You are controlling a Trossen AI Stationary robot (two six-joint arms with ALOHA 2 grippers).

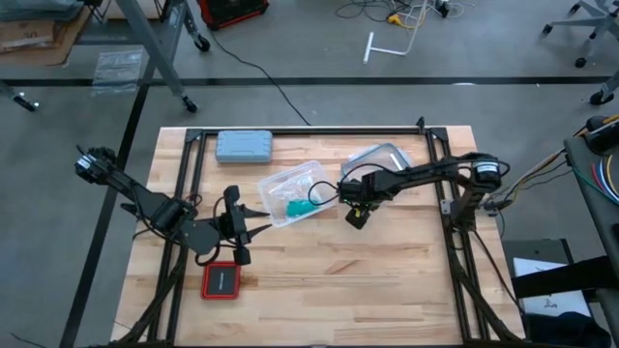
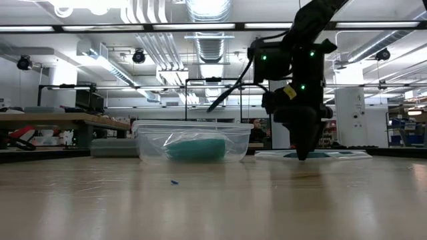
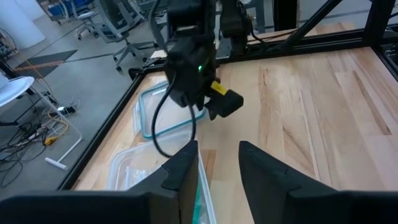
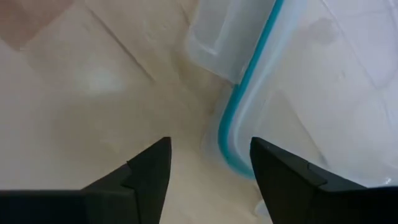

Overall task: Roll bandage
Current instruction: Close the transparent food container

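The teal-green bandage (image 1: 300,206) lies bunched inside a clear plastic container (image 1: 288,189) at the table's middle; in the low view the bandage (image 2: 195,148) rests on the container's floor. My left gripper (image 1: 263,224) is open at the container's near left corner. In its wrist view the container's wall (image 3: 201,186) runs between the two fingers of the left gripper (image 3: 217,163). My right gripper (image 1: 352,207) points down, open, low over the table beside the container's right end. The teal rim (image 4: 233,140) of a clear lid lies between its fingers. My left gripper stands with one finger (image 3: 186,167) on either side of the container's wall; whether a finger touches the wall, I cannot tell. My right gripper is low over the lid's rim; whether it touches the rim, I cannot tell.
The clear lid (image 1: 379,159) with a teal rim lies flat at the far right of the container. A grey-blue case (image 1: 244,145) lies near the far edge. A red flat object (image 1: 221,280) sits near the front left. Black frame rails (image 1: 309,132) border the table.
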